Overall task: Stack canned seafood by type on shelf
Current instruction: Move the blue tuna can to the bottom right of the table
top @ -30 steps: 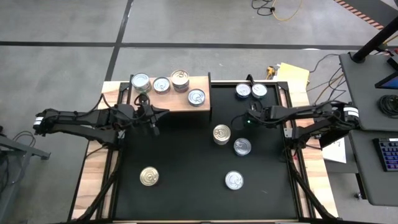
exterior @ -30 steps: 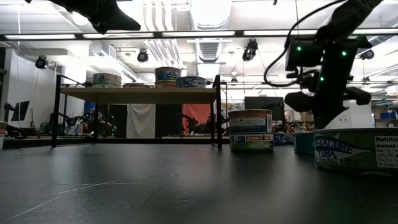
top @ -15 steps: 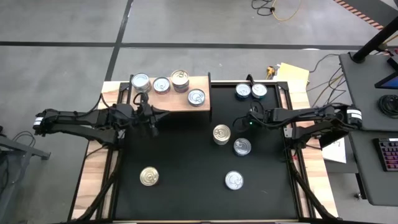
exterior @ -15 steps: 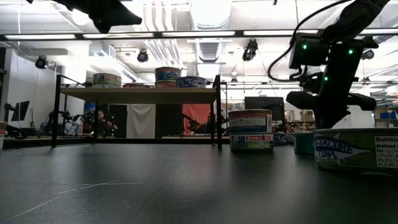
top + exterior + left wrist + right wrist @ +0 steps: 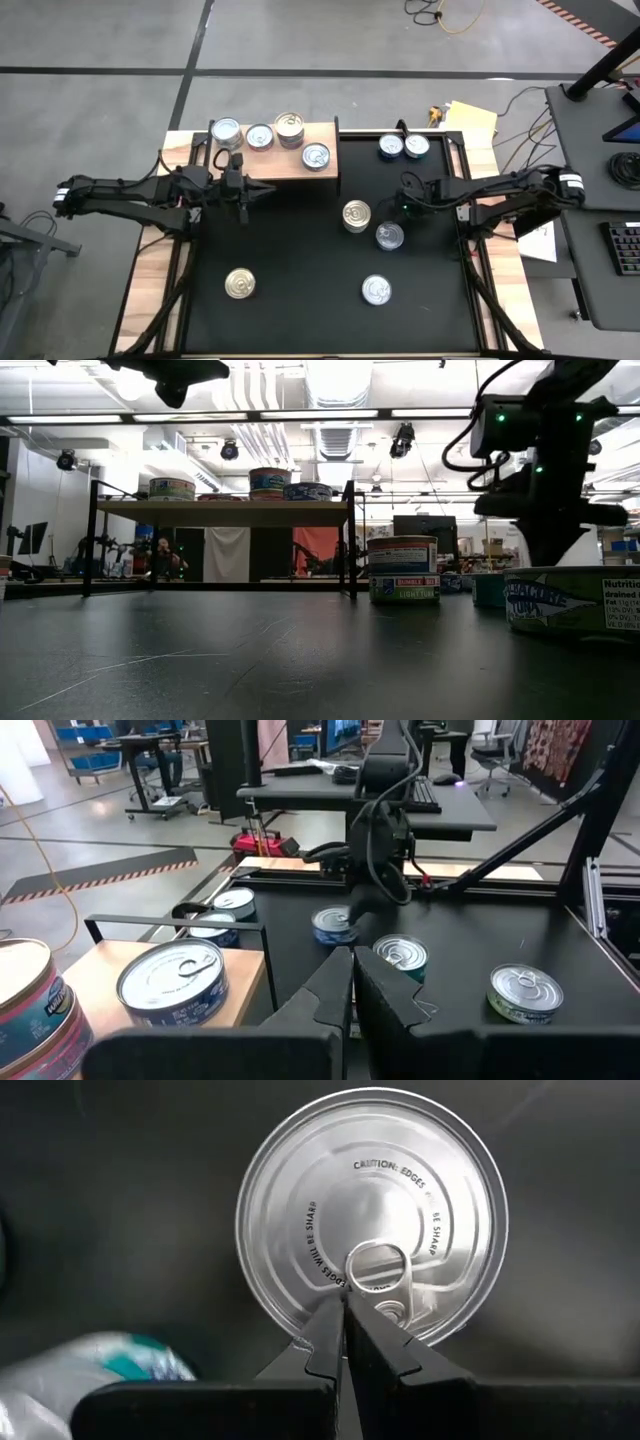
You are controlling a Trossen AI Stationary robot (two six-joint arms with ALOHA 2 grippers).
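The wooden shelf [image 5: 282,168] stands at the table's far left. On it are three single silver-topped cans [image 5: 259,136] and a gold-topped stack [image 5: 289,126]. On the black table are a gold-topped stack of two [image 5: 356,216], a silver-topped can [image 5: 389,236], another silver one [image 5: 376,290], a gold one [image 5: 239,284] and two cans at the far right [image 5: 403,147]. My right gripper [image 5: 405,204] is shut and points down just above and to the far side of the silver can [image 5: 372,1220]. My left gripper [image 5: 260,188] is shut and held level in front of the shelf, holding nothing.
The shelf's black frame posts [image 5: 350,540] rise at its corners. The gold-topped stack [image 5: 403,570] sits close to the left of my right gripper. Bare black tabletop [image 5: 300,270] lies at the middle and near side. Desks and cables stand beyond the table's right edge.
My right gripper has swung a little toward the table's near edge, closer to the silver-topped can beside the gold stack, and has tipped steeper downward. My left gripper has rolled about its own line while staying in place. No can has moved.
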